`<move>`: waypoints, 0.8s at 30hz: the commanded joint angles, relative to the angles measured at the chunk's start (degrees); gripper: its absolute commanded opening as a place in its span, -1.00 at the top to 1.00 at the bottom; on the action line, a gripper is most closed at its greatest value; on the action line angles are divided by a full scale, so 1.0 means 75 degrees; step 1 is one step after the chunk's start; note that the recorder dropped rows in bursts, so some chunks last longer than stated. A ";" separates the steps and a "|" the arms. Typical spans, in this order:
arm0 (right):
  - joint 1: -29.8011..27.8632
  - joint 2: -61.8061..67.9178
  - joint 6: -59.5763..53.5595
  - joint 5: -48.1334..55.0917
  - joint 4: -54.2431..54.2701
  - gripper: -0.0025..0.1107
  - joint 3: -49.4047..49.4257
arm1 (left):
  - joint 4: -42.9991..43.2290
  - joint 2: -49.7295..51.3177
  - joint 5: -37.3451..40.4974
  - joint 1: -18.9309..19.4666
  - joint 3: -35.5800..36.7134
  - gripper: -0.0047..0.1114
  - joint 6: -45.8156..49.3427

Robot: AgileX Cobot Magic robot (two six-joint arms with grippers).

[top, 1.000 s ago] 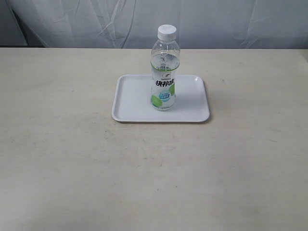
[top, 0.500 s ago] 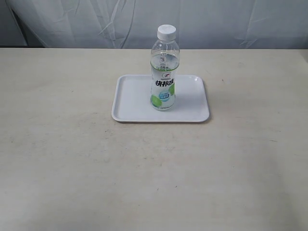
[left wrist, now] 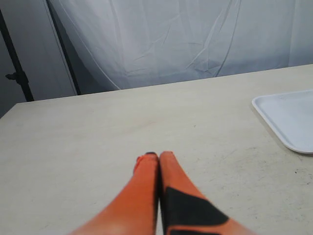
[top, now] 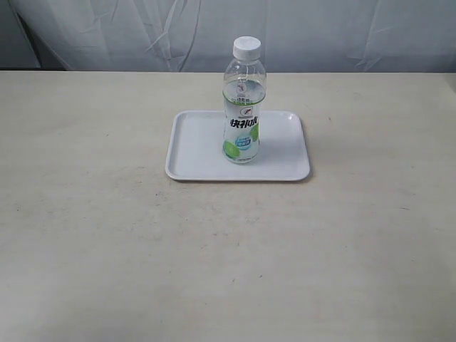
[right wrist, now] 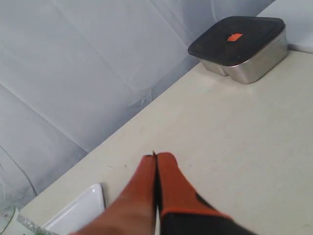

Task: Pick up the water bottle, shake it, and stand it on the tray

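Note:
The water bottle (top: pixel 243 102) stands upright near the middle of the white tray (top: pixel 196 146), white cap on top, label facing the camera. Neither arm shows in the exterior view. In the left wrist view my left gripper (left wrist: pixel 157 155) is shut, orange fingers pressed together over bare table, with a corner of the tray (left wrist: pixel 288 115) off to one side. My right gripper (right wrist: pixel 156 156) is also shut with nothing in it; a corner of the tray (right wrist: pixel 80 211) and a sliver of the bottle (right wrist: pixel 7 217) show at the frame's edge.
A metal box with a dark lid (right wrist: pixel 240 45) sits at the table's far edge by the white curtain in the right wrist view. The beige table (top: pixel 214 249) stretches around the tray on all sides. A dark stand pole (left wrist: pixel 14 63) rises beyond the table.

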 commanded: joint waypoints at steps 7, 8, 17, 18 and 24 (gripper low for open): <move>-0.0017 -0.0573 -0.1320 -0.1888 0.0905 0.97 0.1370 | 0.0068 -0.0035 0.0225 -0.0003 0.0029 0.91 0.0007; -0.0017 -0.0686 -0.1451 -0.1983 0.0975 0.97 0.1523 | 0.0068 -0.0035 0.0225 -0.0003 0.0029 0.91 0.0007; -0.0017 -0.0886 -0.1471 -0.1022 0.1043 0.97 0.1634 | 0.0068 -0.0035 0.0225 -0.0003 0.0029 0.91 0.0007; -0.0017 -0.0886 -0.1471 -0.1039 0.1043 0.97 0.1634 | 0.0068 -0.0035 0.0225 -0.0003 0.0029 0.91 0.0007; -0.0017 -0.0886 -0.1471 -0.1053 0.1043 0.97 0.1634 | 0.0068 -0.0035 0.0225 -0.0003 0.0029 0.91 0.0007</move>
